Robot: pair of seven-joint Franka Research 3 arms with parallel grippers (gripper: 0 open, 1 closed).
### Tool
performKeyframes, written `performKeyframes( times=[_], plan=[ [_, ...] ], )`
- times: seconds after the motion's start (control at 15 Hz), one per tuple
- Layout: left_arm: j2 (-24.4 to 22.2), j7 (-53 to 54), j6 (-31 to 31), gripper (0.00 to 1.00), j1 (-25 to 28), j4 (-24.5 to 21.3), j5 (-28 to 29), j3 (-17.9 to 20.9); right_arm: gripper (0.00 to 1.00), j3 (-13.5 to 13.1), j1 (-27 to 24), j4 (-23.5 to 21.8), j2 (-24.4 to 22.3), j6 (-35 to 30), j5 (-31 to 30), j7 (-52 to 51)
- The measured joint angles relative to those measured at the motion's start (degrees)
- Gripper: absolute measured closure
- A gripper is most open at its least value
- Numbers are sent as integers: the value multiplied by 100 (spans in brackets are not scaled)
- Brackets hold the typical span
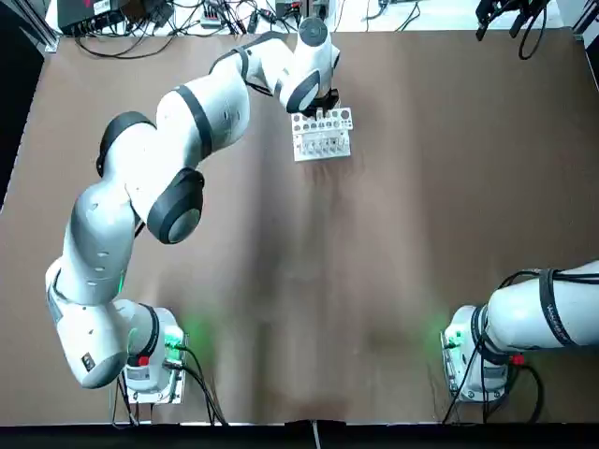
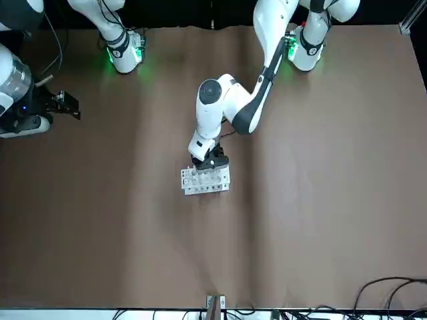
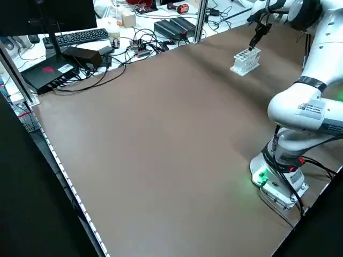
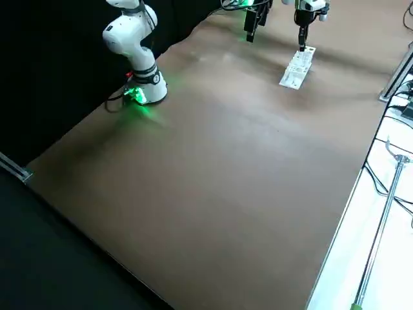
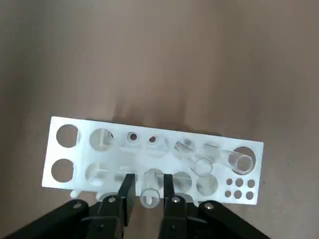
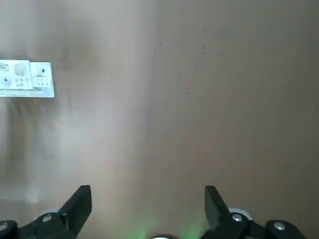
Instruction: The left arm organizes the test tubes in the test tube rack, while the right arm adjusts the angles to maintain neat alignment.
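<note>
The left gripper (image 5: 149,177) is found spread about a test tube (image 5: 149,194); the spread right gripper (image 6: 148,189) is noted well apart from the rack (image 5: 65,153).

Rack (image 6: 25,78): cut off by the right wrist view's edge. Tubes (image 5: 150,189): too small to tell in the front view.

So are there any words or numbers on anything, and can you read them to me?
None can be read for sure.
Left arm: a printed label, too blurred.
Black box on the desk: a white sticker, too small.
Test tube rack: no writing I can make out.
</note>
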Motion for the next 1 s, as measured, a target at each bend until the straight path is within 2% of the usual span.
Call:
performKeyframes(
  times=[0.53,0.8,1.0],
  plan=[
    [25,0,0,70,-25,-4,0,-2,0,1,0,2,-47,0,0,0],
    [25,0,0,74,-25,-4,0,-2,0,3,0,2,-47,0,0,0],
    [25,0,0,74,-25,-4,0,-2,0,3,0,2,-47,0,0,0]
  ],
)
